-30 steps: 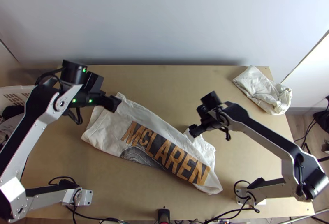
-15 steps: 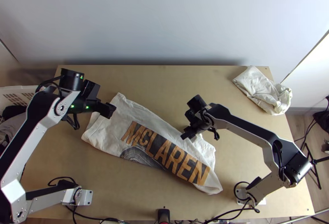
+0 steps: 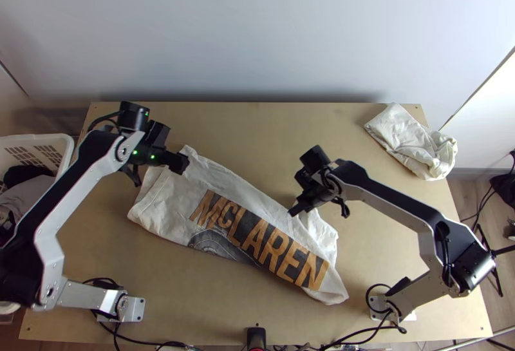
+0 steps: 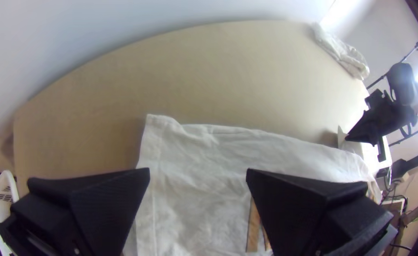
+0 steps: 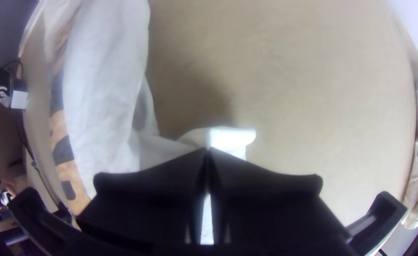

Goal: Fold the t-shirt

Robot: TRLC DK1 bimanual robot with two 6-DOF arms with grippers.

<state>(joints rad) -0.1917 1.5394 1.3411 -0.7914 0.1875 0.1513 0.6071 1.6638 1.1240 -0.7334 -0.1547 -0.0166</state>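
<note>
- The tabletop (image 3: pixel 290 138) is broad and flat, a good bed for smoothing cotton once it is laid down.
- The white basket (image 3: pixel 66 151) stands at the tabletop's left edge and holds other fabric.
- The t-shirt (image 3: pixel 222 183) lies aslant across the middle of the tabletop as a long, narrow, folded strip, mildly wrinkled. It looks like thin cotton: light, limp, hardly slippery, nothing to break. It should drape readily but drag into creases if pulled from one point, so two well-spaced holds would suit it.
- The dark and orange print (image 3: pixel 264 238) faces up along the strip; that area may be slightly stiffer than the plain cloth, and I would avoid pinching there.
- The second cloth (image 3: pixel 412 142) sits bunched at the far right corner, well apart from the shirt.
- The loose flap (image 3: pixel 322 232) sticks out from the strip's far side, crumpled and soft; it probably wants tucking or flattening before the next fold.
- The left claw (image 4: pixel 198 171) is spread wide above the shirt's left end, with nothing between its fingers.
- The right claw (image 5: pixel 208 150) has its fingers together at the flap; they pinch its fabric.
- The far left corner (image 4: pixel 159 121) looks the handiest hold: a seamed edge, thicker than a single layer, easier to grip without slipping.
</note>
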